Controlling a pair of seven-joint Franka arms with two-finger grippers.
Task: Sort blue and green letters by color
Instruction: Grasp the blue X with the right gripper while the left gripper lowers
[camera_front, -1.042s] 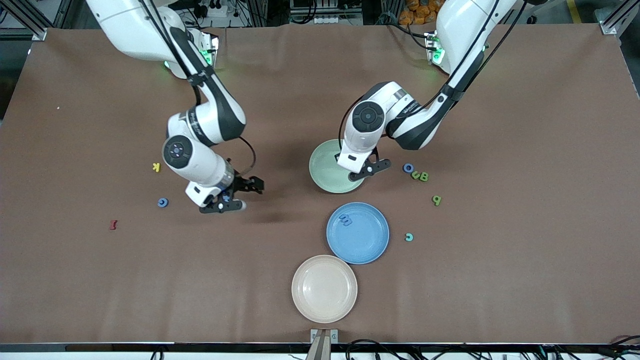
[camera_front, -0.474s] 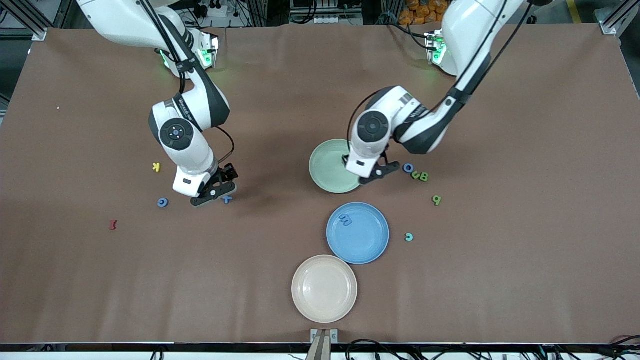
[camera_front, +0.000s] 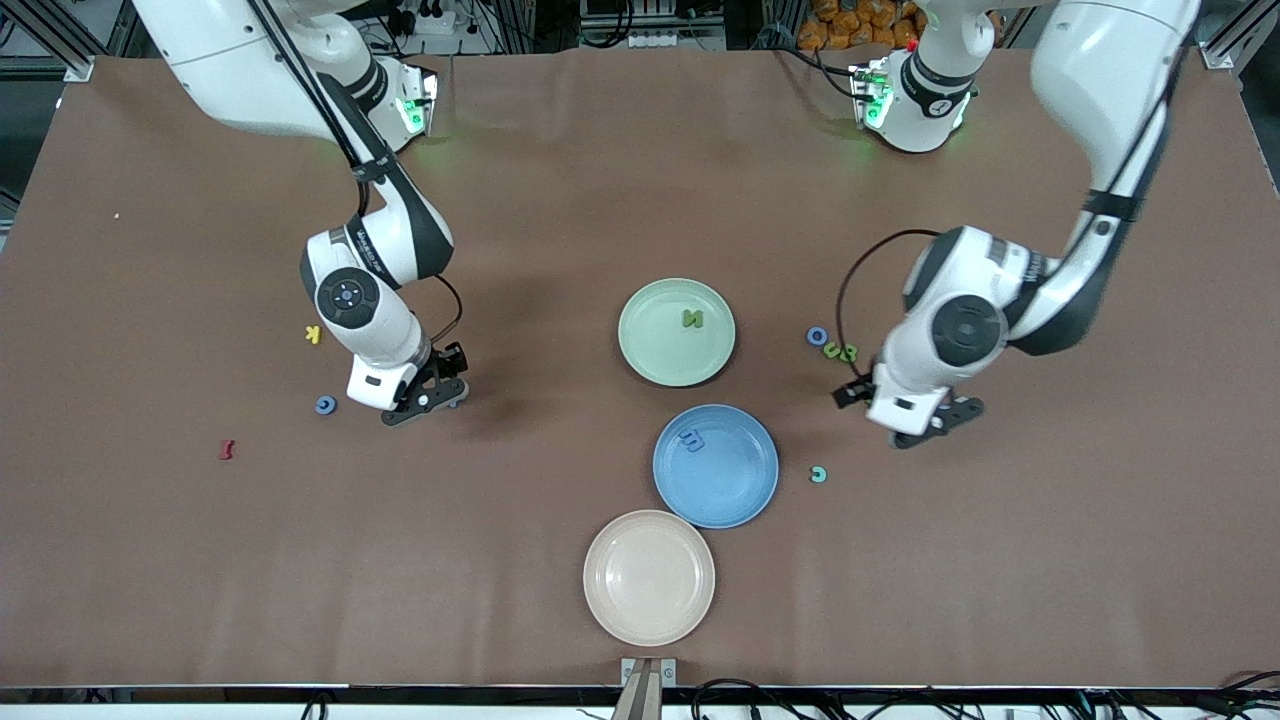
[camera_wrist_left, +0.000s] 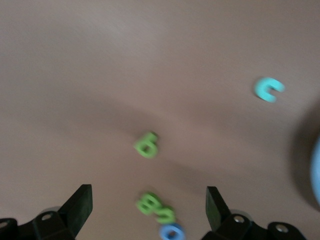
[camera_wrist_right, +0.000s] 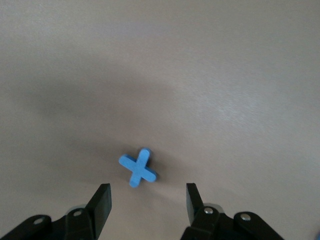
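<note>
Your left gripper (camera_front: 925, 428), at the frame's right, is spread wide over the green 9 (camera_wrist_left: 147, 145). Your right gripper (camera_front: 425, 398), at centre left, stands apart and empty around the blue X (camera_wrist_right: 137, 167). A green N (camera_front: 691, 319) lies in the green plate (camera_front: 650, 355).

There are 3 round plastic plates: 1 pale green plate (camera_front: 650, 355), 1 blue plate (camera_front: 735, 490) and 1 beige plate (camera_front: 648, 578). The small flat periwinkle blue pieces number 4, namely a blue m-shaped piece (camera_front: 690, 438), a blue ring (camera_front: 817, 336), a second blue ring and a blue cross (camera_wrist_right: 137, 167). The olive-lime green pieces also number 4, namely a green N (camera_front: 690, 319), a green B-shaped piece (camera_wrist_left: 148, 202), a green curved piece (camera_wrist_left: 166, 215) touching it and a green 9-shaped piece (camera_wrist_left: 147, 145). There is also 1 teal c-shaped piece (camera_front: 818, 474), 1 yellow letter K (camera_front: 313, 334) and 1 dark red letter I (camera_front: 227, 449).
</note>
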